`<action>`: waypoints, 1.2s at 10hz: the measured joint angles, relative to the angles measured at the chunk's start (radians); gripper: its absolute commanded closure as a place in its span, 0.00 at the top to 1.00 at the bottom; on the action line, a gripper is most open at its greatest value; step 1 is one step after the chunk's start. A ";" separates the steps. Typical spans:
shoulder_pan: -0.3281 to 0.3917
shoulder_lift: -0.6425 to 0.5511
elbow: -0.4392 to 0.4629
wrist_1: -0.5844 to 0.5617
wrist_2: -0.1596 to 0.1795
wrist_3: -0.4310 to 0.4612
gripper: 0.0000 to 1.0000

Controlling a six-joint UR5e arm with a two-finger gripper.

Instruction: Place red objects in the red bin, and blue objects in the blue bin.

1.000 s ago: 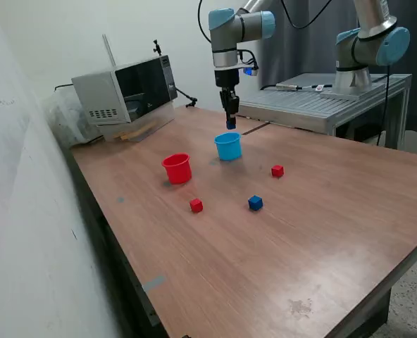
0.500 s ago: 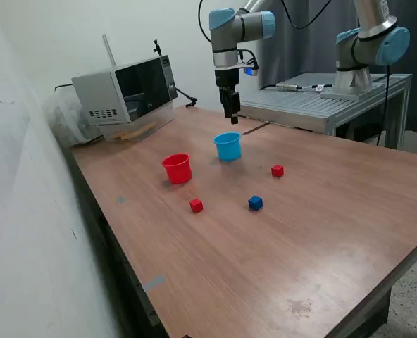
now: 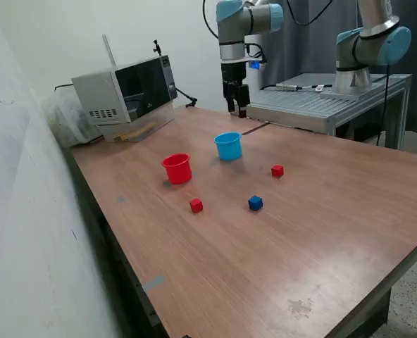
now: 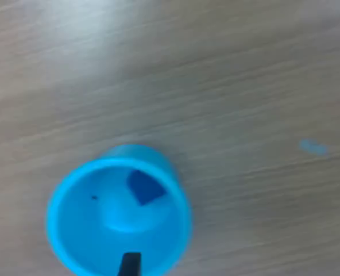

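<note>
One dark-blue cube (image 4: 145, 187) lies inside the light-blue cup (image 3: 228, 146); the gripper (image 3: 235, 109) hangs above it, jaws apparently spread and empty (blurred). Next comes a loose cube: the blue cube (image 3: 255, 203) or either red cube (image 3: 196, 205) (image 3: 277, 170), well apart from the red cup (image 3: 177, 169).

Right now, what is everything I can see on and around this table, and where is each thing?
Blue cup: one, light blue, upright, mid-table below the arm.
Blue cube in cup: one, dark blue, lying inside the blue cup, seen in the wrist view.
Blue cube on table: one, dark blue, nearer the front than both cups.
Red cup: one, red, upright, toward the exterior view's left of the blue cup.
Red cubes: two, red; one in front of the red cup, one toward the exterior view's right of the blue cup.
Microwave: one, grey, far corner.
Table: one, brown wood.
Pincer: one, dark, raised above the table behind the blue cup.
</note>
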 measured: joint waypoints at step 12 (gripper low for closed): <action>0.317 0.196 -0.402 0.109 0.015 -0.021 1.00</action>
